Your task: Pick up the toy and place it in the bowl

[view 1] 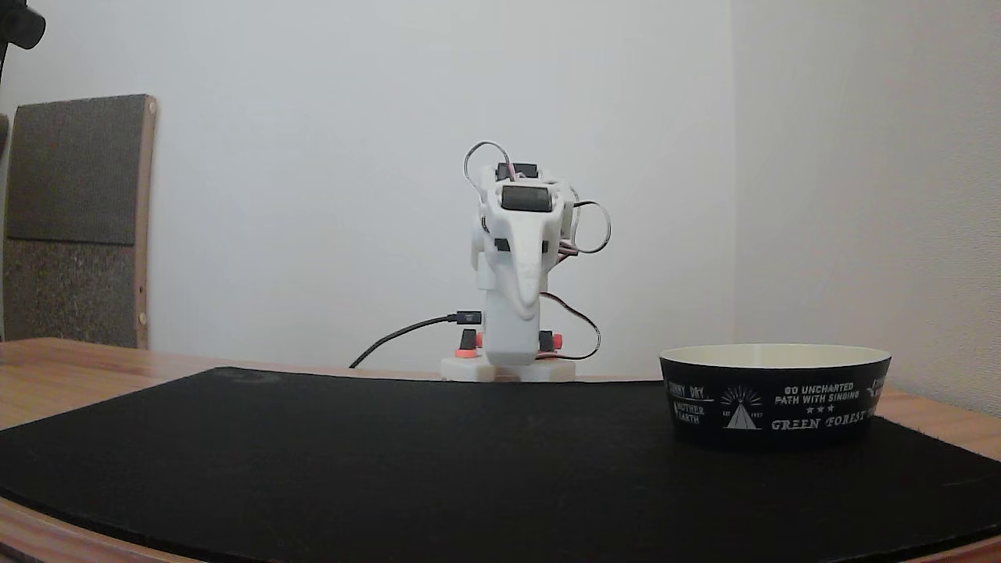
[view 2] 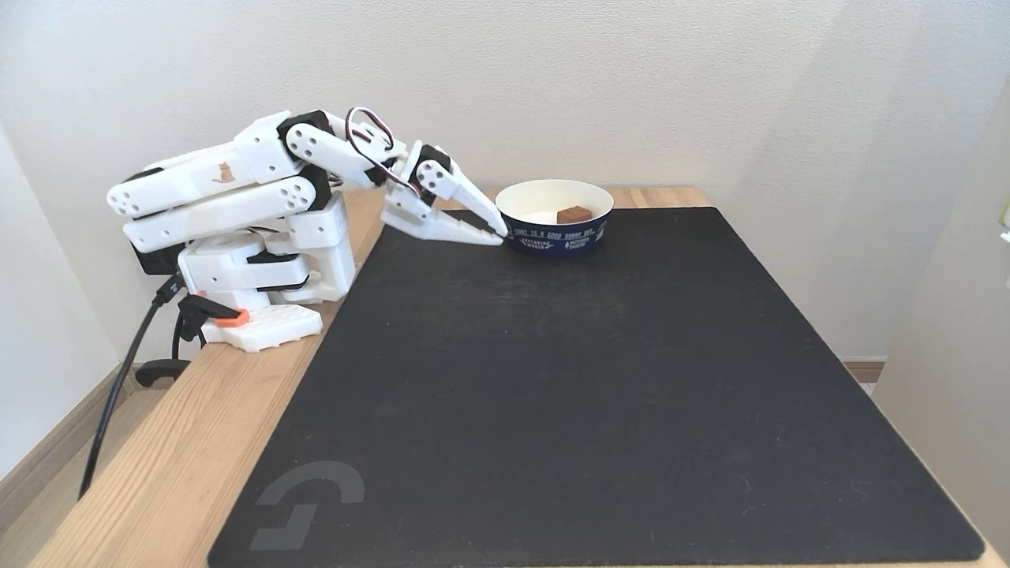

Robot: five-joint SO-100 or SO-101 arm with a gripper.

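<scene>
The toy (view 2: pixel 574 214), a small red-brown block, lies inside the bowl (view 2: pixel 556 237) on its cream floor, right of centre. This bowl is black outside with white lettering and stands at the far edge of the mat; in a fixed view from table height it sits at the right (view 1: pixel 774 395), its wall hiding the inside. The white arm is folded back over its base. My gripper (view 2: pixel 499 234) is shut with nothing in it, its tips just left of the bowl's wall and well above the mat. From the front, the gripper (view 1: pixel 530 309) points down toward the camera.
A black mat (view 2: pixel 592 379) covers most of the wooden table (view 2: pixel 197 442). The arm's base (view 2: pixel 260 323) and a black cable (view 2: pixel 118 379) sit at the table's left edge. A brown padded board (view 1: pixel 74 219) leans on the wall. Walls stand close behind and to the right.
</scene>
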